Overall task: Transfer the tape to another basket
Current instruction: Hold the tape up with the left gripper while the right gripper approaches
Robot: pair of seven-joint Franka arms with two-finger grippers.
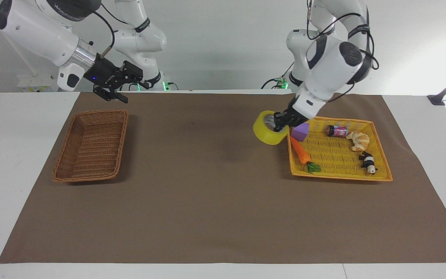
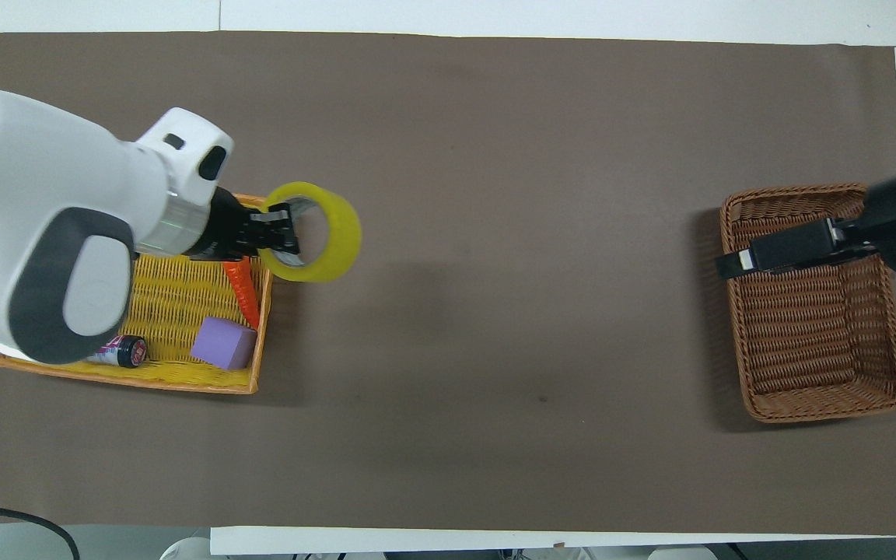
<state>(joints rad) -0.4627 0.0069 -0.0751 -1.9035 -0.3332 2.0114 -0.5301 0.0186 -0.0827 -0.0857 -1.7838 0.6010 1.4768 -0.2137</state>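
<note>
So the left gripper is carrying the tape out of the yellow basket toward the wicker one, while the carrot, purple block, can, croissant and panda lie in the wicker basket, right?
Not quite. The facing view shows the carrot, purple block, can, croissant and panda in the yellow basket; the wicker basket holds nothing. The left gripper does carry the tape.

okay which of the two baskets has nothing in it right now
The brown wicker basket at the right arm's end of the table. The yellow basket holds a carrot, purple block, can, croissant and toy panda.
</note>
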